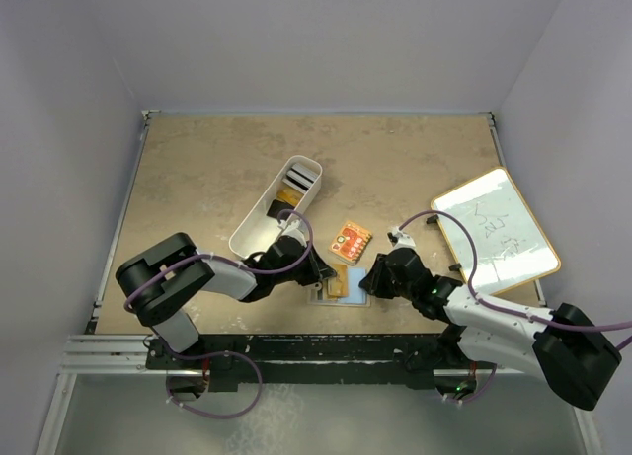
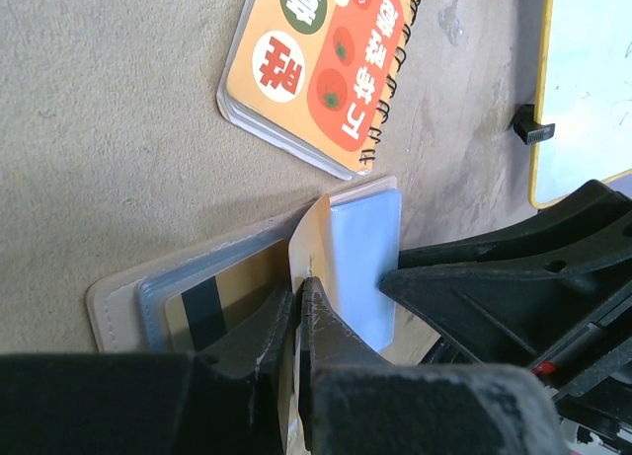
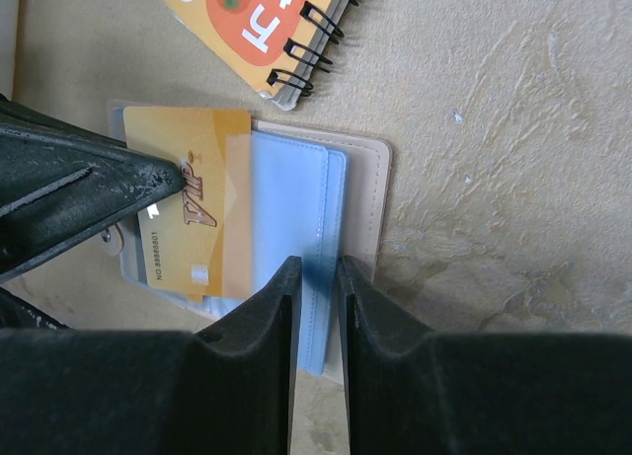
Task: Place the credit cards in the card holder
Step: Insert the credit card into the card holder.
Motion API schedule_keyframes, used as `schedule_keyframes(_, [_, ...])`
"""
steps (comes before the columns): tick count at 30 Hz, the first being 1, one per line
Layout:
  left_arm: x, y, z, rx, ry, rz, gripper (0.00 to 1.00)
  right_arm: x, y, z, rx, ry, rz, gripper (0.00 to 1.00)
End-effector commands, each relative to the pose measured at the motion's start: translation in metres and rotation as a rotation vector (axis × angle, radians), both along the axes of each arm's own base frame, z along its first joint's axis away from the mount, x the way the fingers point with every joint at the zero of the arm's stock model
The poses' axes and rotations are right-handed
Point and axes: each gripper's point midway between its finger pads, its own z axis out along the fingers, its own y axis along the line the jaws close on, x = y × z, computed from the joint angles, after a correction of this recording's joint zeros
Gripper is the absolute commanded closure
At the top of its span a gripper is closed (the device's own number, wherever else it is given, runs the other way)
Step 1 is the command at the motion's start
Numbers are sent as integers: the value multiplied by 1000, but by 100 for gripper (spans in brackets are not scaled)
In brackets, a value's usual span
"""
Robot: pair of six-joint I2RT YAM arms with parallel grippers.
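The beige card holder (image 1: 353,299) lies open on the table, its light blue inner pockets (image 3: 286,198) facing up. My left gripper (image 2: 299,282) is shut on an orange-gold credit card (image 3: 188,203). The card's far edge sits under the rim of a blue pocket. In the left wrist view the card (image 2: 314,233) is seen edge-on. A gold card with a black stripe (image 2: 222,295) lies in the left clear pocket. My right gripper (image 3: 318,267) has its jaws narrowly apart, tips down on the holder's right leaf (image 3: 367,193). Several other cards (image 1: 293,184) stand in the white bin.
An orange-red spiral notebook (image 1: 351,242) lies just behind the holder. The long white bin (image 1: 254,227) runs diagonally at the left. A whiteboard with an orange frame (image 1: 494,228) lies at the right. Both arms meet over the holder near the front edge.
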Motion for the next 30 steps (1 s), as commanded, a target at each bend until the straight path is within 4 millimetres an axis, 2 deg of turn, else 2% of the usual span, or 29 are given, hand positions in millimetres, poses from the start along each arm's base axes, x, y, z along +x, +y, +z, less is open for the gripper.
schedule_keyframes(1, [-23,9,-24,84,82,-49,100,-10,-5,-9,-13,44,-3,77])
schedule_keyframes(14, [-34,17,-33,128,105,-78,100,-6,-7,-8,-20,28,-18,77])
schedule_keyframes(24, [-35,8,-36,122,111,-111,100,-5,-3,-5,-15,27,-6,77])
schedule_keyframes(28, [-28,5,-31,118,93,-96,100,-5,-2,-4,-12,30,-2,77])
schedule_keyframes(30, [-24,4,-28,122,84,-82,93,-5,-4,-3,-18,28,-7,77])
